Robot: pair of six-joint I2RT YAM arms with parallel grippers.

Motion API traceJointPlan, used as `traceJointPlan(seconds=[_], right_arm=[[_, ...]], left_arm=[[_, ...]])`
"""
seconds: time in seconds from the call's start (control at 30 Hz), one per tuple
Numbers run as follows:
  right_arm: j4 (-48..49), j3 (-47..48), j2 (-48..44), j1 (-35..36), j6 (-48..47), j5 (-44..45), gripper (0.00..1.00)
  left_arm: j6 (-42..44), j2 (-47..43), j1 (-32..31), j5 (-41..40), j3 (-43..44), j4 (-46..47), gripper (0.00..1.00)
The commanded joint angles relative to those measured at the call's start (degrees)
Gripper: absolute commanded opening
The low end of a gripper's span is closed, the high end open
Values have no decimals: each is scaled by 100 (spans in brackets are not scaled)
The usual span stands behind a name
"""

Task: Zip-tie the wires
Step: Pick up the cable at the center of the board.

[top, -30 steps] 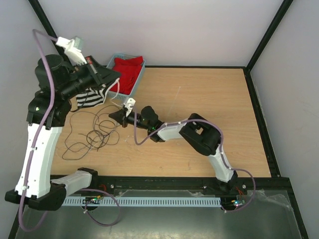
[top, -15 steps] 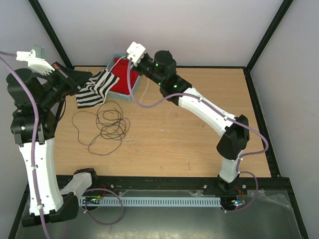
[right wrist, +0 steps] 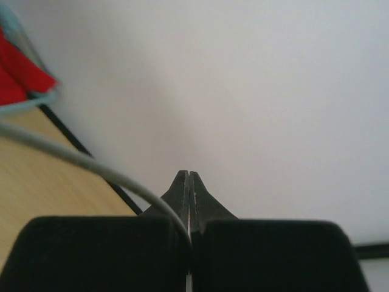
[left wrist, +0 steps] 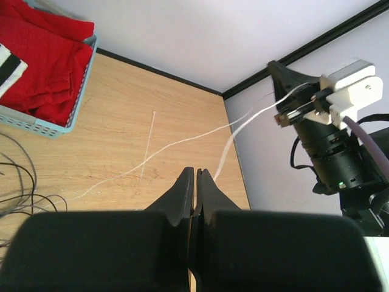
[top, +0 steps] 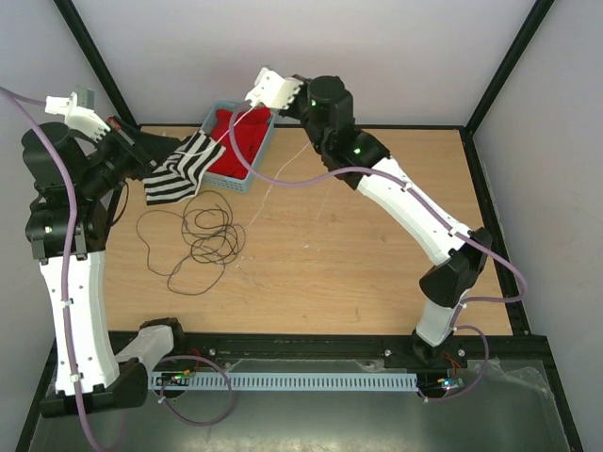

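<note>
A loose tangle of thin black wires (top: 203,235) lies on the wooden desk (top: 377,235) near its left edge, just in front of a blue basket (top: 231,184) holding red cloth in the far left corner. The right gripper (top: 256,102) is raised to the right of the basket, its jaws pressed together on a pale strand (right wrist: 91,165). The left gripper (left wrist: 194,171), raised over the desk's left edge, is fully closed too. The strand reaches its tip and is possibly pinched there.
</note>
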Motion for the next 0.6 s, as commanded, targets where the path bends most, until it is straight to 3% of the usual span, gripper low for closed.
traceJointPlan(seconds=[0.0,0.17,0.27,0.37,0.47,0.57], right_arm=[[38,560,-257,-155,-991,1049,0],[687,1259,-105,-156,-2297,1367,0],[1555,1017,-218,-155,-3477,1697,0],[1885,722,-388,-194,-3962,1948,0],[1887,-72,-872,-359,-3995,2052,0],[1963,-1533,-1517,-675,-3525,1974,0]], left_arm=[[-235,139,32,215,157,92,0],[-325,302,32,285,439,108,0],[-395,390,24,369,576,124,0],[-442,451,-12,426,617,151,0],[-422,502,-232,355,524,190,0],[-304,596,-793,107,339,223,0]])
